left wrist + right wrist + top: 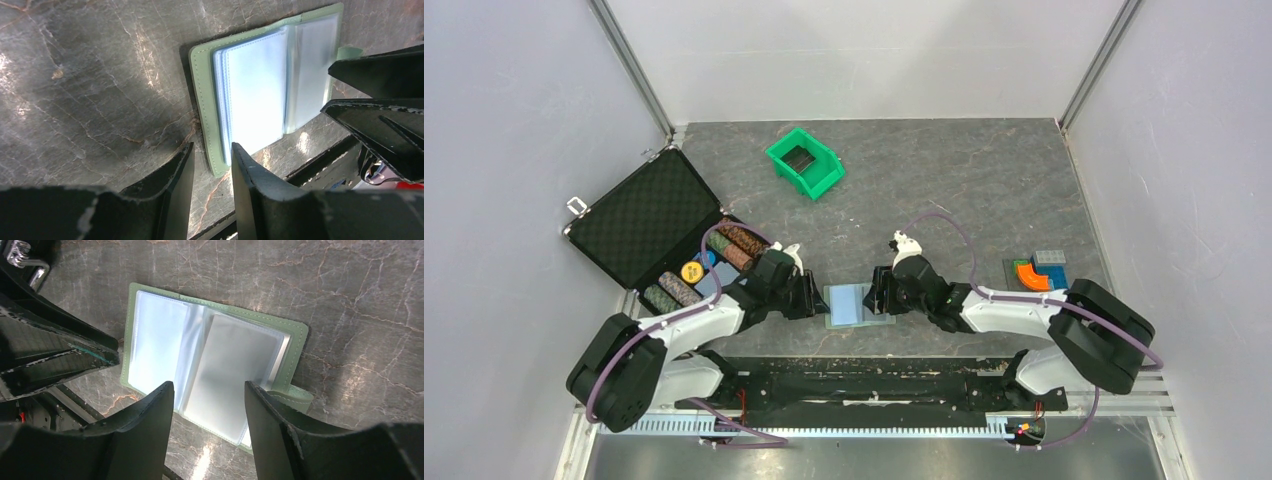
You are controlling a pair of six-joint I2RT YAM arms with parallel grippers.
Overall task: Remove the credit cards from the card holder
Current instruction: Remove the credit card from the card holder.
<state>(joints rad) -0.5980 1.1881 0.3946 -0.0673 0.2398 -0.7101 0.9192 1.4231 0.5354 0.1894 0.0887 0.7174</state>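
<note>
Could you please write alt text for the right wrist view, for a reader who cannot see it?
A pale green card holder lies open and flat on a dark marbled table, its clear sleeves catching the light. The right gripper hangs over its lower edge with fingers apart, and the left gripper reaches in from the left.

Grey table (984, 180) with open card holder (857, 303), green bin (805, 163), black case (649, 220), coloured blocks (1039, 270).
</note>
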